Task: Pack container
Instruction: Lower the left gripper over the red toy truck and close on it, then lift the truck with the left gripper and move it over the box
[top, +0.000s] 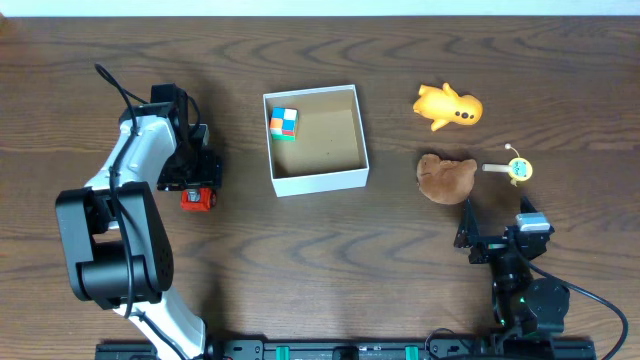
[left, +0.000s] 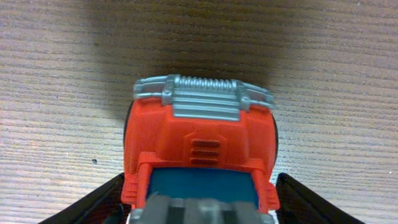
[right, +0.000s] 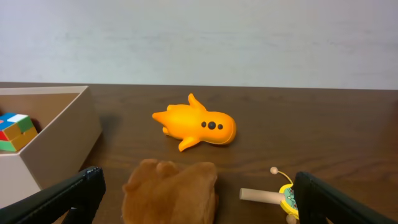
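While the container (top: 320, 181) sits near the middle of the table (top: 320, 275), only one thing is held in it: a coloured puzzle cube (top: 283, 123), which is tucked into the box's corner at about ten o'clock, close against the two white walls. The rest of the brown floor is bare.

A red toy truck (left: 199, 146) is seen on the wood at about eight o'clock from the box, well apart from it. The left gripper (left: 200, 177) is lowered over the truck, whose sides are flanked by one black finger each; whether the truck is already pressed by them cannot be told.

An orange rubber toy (top: 448, 106) is found between two and three o'clock from the box, and a brown plush (top: 445, 177) just past three o'clock. A small wooden-handled toy (top: 513, 169) is laid just beside the plush, at its three o'clock.

The right gripper (right: 198, 174) is held raised at about six o'clock from the plush, with its jaws spread wide and nothing gripped.
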